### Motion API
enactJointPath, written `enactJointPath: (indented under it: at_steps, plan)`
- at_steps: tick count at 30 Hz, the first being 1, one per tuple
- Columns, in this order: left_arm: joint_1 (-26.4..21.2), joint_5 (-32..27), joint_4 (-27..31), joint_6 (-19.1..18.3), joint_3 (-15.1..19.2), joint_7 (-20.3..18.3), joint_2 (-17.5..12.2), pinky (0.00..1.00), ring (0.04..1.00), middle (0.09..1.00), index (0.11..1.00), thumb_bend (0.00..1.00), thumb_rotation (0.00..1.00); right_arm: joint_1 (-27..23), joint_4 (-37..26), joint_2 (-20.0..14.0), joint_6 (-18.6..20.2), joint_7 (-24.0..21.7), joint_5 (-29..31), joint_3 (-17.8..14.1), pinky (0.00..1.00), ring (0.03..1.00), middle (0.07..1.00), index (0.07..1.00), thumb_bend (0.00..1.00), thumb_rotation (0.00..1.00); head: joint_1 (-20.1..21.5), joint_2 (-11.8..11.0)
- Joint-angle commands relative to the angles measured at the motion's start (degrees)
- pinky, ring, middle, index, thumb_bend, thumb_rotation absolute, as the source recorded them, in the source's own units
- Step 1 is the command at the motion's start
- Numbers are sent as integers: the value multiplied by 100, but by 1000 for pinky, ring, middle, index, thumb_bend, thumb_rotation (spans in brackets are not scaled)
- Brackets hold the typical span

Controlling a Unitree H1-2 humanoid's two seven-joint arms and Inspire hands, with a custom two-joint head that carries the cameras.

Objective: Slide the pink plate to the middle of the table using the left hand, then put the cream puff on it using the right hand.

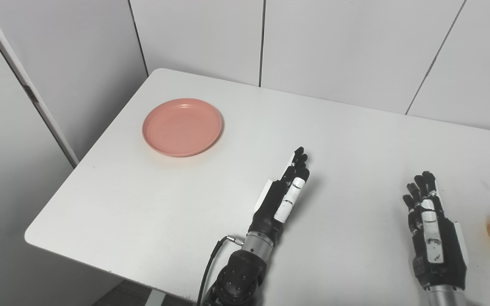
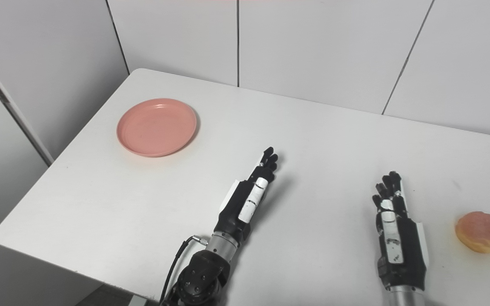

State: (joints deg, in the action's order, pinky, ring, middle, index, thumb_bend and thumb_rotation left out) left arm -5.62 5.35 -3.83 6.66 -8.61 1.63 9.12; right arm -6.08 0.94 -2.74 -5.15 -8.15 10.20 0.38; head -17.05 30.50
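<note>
In the left eye view, the pink plate is round, smooth and shallow, with a low raised rim. It lies flat near the far left corner of the white matte table. My left hand, of black and white hard plastic, is over the table's middle, well apart from the plate, fingers straight and released, holding nothing. My right hand is also released and empty.

In the right eye view, the cream puff is a round, glossy, orange-brown bun with a pale seam. It rests on the table near the right edge, apart from my right hand.
</note>
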Motion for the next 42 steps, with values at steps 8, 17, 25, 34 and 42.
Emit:
enactJointPath:
  at_steps: [8,17,25,34,42]
  plan:
    - [15,54,-463,552,70,21,-208,1000,1000,1000,1000,698,1000,99,536,-35,-617,-127,-71,-5,1000,1000,1000,1000,647,837,80,-52]
    - [-164,-481,-203,501,369,-56,-180,1000,1000,1000,1000,658,1000,80,474,53,-605,-59,-56,-37,1000,1000,1000,1000,636,842,131,-106]
    - [-500,-731,410,84,833,70,-236,1000,1000,1000,997,663,1000,70,360,50,-521,32,-156,-53,1000,1000,1000,1000,646,818,216,-70]
    - [-1241,-856,724,-133,1242,176,-674,1000,1000,1000,1000,779,1000,48,469,114,-612,10,-145,-32,1000,1000,1000,1000,681,822,376,-50]
    - [-1715,-998,581,-88,1970,504,-1054,985,981,978,964,836,1000,93,410,35,-562,-88,-139,6,1000,1000,1000,1000,668,834,311,-28]
